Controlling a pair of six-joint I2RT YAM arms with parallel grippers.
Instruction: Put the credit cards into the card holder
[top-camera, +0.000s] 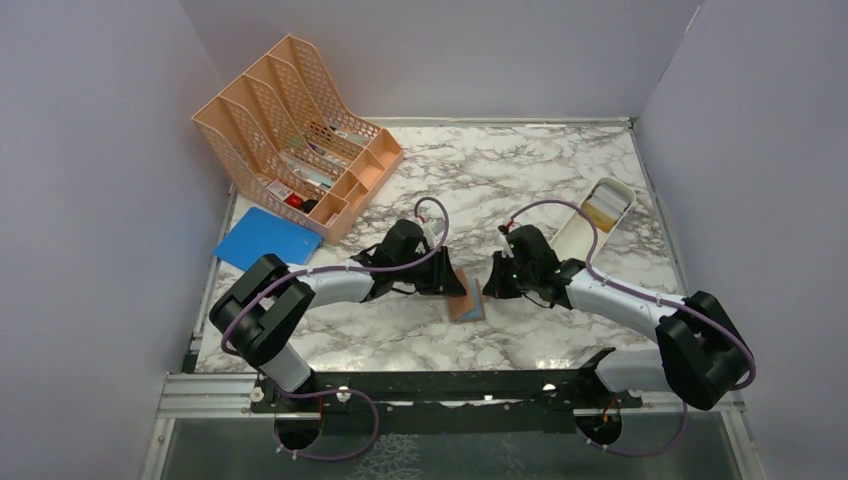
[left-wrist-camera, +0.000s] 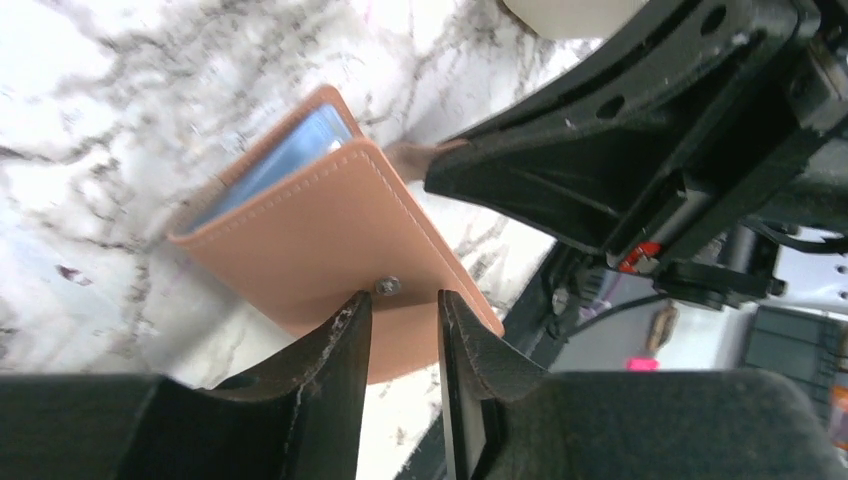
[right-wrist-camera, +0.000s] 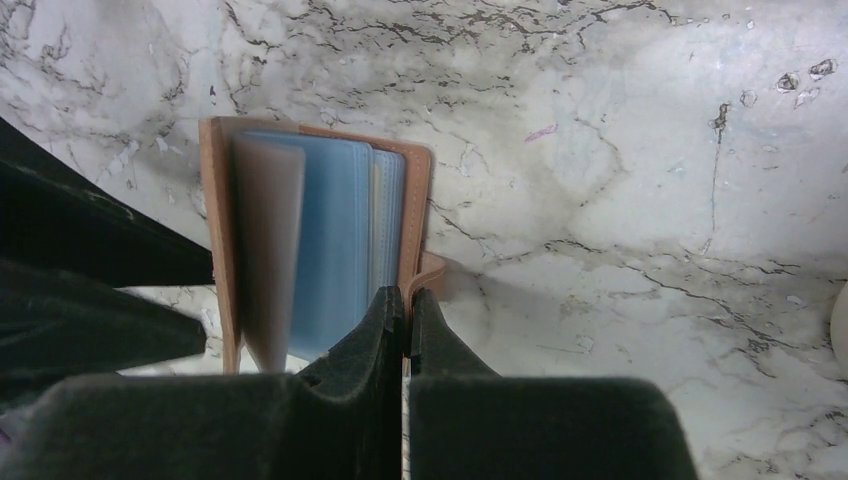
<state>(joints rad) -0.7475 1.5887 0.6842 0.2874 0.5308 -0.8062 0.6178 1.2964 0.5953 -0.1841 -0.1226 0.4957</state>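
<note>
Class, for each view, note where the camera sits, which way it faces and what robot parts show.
Top external: above and behind, looking down on the table; left arm and right arm show.
Left wrist: behind the open left gripper, facing the card holder's cover.
Right wrist: above the right gripper, shut on the holder's edge, facing blue lining.
All share the card holder.

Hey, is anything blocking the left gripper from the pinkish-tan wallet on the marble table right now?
Nothing visible does. The small pinkish-tan leather-like folding wallet lies right at the left gripper, its snap stud showing between the open fingers. The right gripper is shut on the wallet's other side.
</note>
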